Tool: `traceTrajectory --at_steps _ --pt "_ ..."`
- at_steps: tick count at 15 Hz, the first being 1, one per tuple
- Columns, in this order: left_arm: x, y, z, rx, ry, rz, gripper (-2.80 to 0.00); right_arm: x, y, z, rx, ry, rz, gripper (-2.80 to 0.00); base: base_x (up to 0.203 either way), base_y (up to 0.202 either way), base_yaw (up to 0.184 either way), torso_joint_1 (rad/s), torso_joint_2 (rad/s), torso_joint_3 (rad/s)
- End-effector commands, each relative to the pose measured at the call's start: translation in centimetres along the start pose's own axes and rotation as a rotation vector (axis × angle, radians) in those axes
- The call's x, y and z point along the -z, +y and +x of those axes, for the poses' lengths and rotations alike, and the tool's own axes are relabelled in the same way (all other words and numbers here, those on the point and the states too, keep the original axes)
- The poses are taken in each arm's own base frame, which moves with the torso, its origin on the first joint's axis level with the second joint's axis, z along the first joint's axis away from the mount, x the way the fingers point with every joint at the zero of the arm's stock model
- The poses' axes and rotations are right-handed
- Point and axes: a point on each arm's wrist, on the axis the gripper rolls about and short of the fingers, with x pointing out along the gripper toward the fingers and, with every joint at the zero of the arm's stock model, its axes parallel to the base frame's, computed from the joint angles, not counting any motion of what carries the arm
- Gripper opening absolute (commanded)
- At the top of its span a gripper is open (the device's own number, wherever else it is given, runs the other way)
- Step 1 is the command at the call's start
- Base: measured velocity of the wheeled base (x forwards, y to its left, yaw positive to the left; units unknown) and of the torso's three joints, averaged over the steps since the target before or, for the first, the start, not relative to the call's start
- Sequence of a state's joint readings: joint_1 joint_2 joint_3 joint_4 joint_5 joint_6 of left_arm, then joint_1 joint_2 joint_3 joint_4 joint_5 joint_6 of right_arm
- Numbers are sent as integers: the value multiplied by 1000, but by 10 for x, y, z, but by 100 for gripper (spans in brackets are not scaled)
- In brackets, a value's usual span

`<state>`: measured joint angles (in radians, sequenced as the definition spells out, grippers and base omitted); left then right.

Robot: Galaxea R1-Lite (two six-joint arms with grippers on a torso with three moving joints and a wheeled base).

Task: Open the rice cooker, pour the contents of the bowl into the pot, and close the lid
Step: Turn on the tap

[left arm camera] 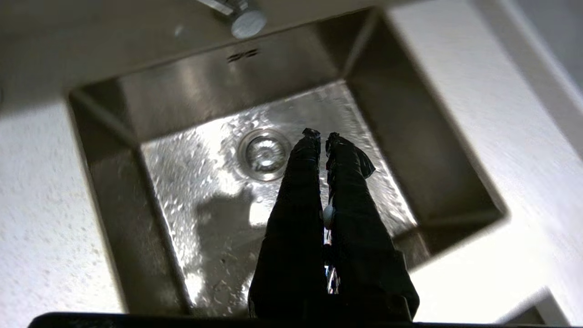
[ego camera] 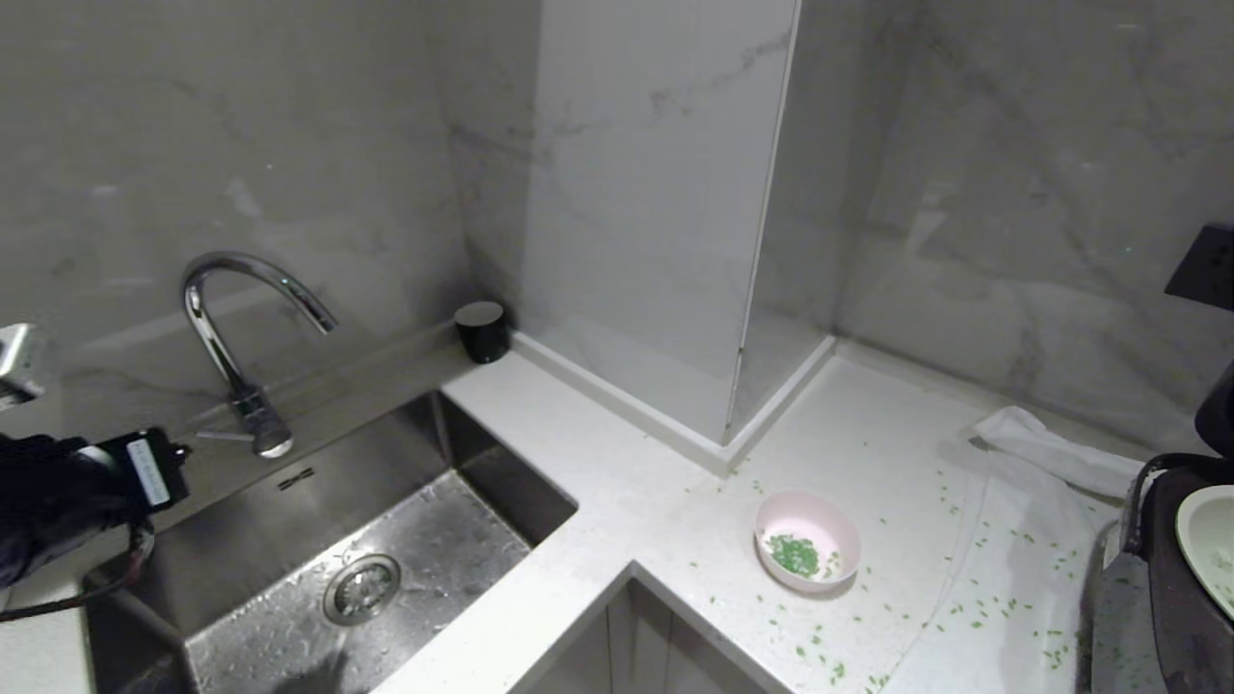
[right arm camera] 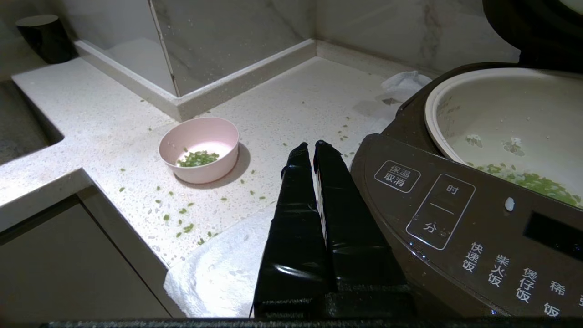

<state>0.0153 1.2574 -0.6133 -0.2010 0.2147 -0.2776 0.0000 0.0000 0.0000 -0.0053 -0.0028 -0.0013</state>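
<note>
Two grippers: both pinched together, empty
left gripper (left arm camera: 321, 135): above the sink (left arm camera: 423, 150), drain (left arm camera: 264, 154) just beside its tips
bowl (right arm camera: 199, 149): on counter (right arm camera: 104, 123), green bits (right arm camera: 197, 158) inside, beyond right gripper (right arm camera: 312, 146)
rice cooker (right arm camera: 460, 214): lid raised, pot (right arm camera: 501, 109) showing, just beside right gripper

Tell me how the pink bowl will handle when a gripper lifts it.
The bowl looks small and thin-walled, so probably light. Its smooth rounded rim may slip in a pinch. The contents sit shallow at the bottom, so it likely tolerates a slight tilt, though bits already litter the counter.
</note>
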Motion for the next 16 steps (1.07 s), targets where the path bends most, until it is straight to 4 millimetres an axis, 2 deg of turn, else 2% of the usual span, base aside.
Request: traceTrajectory --at_steps 1,4,7,9,11,12,16 --pt "20 -8 78 -160 164 -26 -280 0 0 0 0 1 0 -280 0 0 0 0 0 0" --pt "17 -5 123 -269 152 -91 -280 0 0 0 0 1 0 -280 0 0 0 0 0 0" --pt "6 14 166 -356 133 -165 -280 0 0 0 0 1 0 -280 0 0 0 0 0 0" --pt "0 24 183 -382 121 -192 -280 0 0 0 0 1 0 -280 0 0 0 0 0 0" --pt "3 29 199 -404 132 -196 -280 0 0 0 -1 1 0 -280 0 0 0 0 0 0" --pt "3 29 204 -406 130 -201 0 0 0 0 -1 1 0 -280 0 0 0 0 0 0" --pt "-3 33 220 -403 112 -224 0 0 0 0 0 1 0 -280 0 0 0 0 0 0"
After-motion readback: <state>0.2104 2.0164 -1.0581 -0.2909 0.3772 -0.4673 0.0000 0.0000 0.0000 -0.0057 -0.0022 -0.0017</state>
